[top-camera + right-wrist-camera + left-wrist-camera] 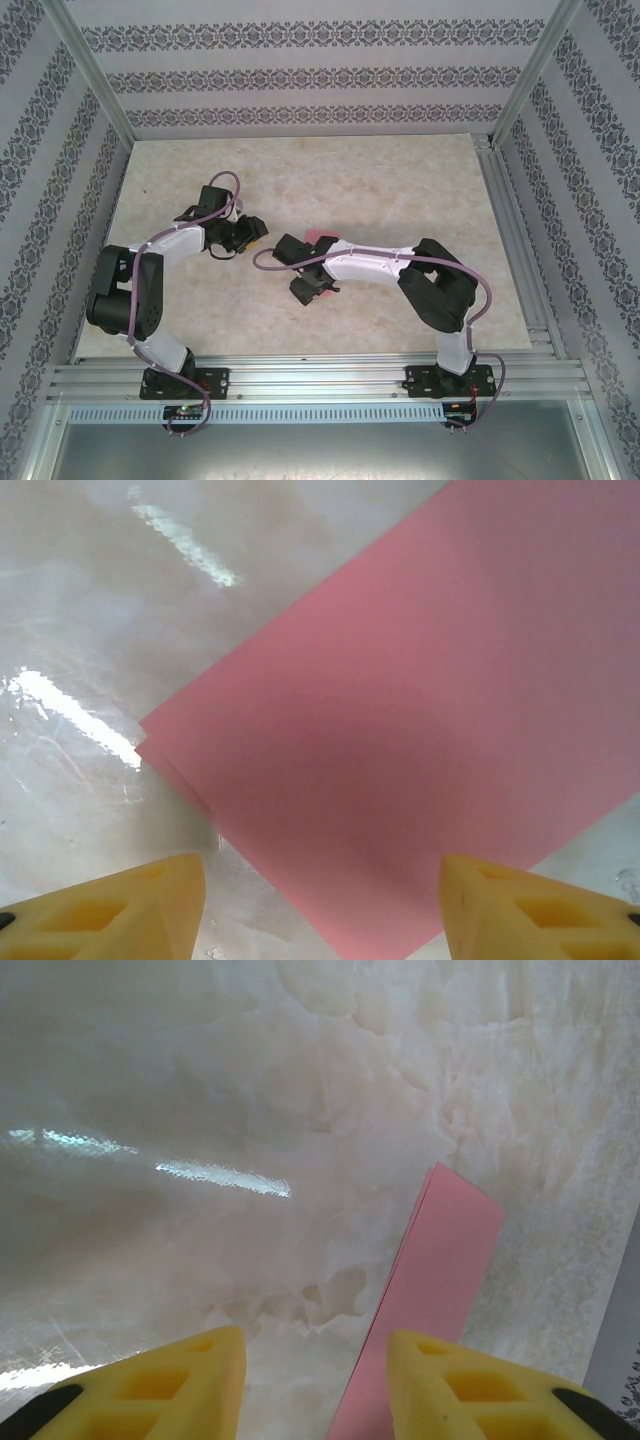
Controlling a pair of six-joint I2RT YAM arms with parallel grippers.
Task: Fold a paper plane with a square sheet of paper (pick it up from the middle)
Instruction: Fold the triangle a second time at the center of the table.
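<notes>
The square sheet of paper point(430, 710), pink and plain, lies flat on the table, folded double, with a second layer peeking out at its left corner. My right gripper point(322, 910) hovers open above the sheet's near edge, its yellow fingertips point(150, 910) apart with nothing between them. In the top view a small bit of the pink paper point(322, 237) shows beside the right wrist. My left gripper point(316, 1390) is open too. The paper point(440, 1250) runs as a narrow strip past its right fingertip point(450, 1380). The paper plane is out of view.
Marble-patterned tabletop point(380, 190) with aluminium rails along the right side point(510, 240) and the near edge point(320, 372). Patterned walls close in the back and both sides. The two wrists sit close together near the table's middle.
</notes>
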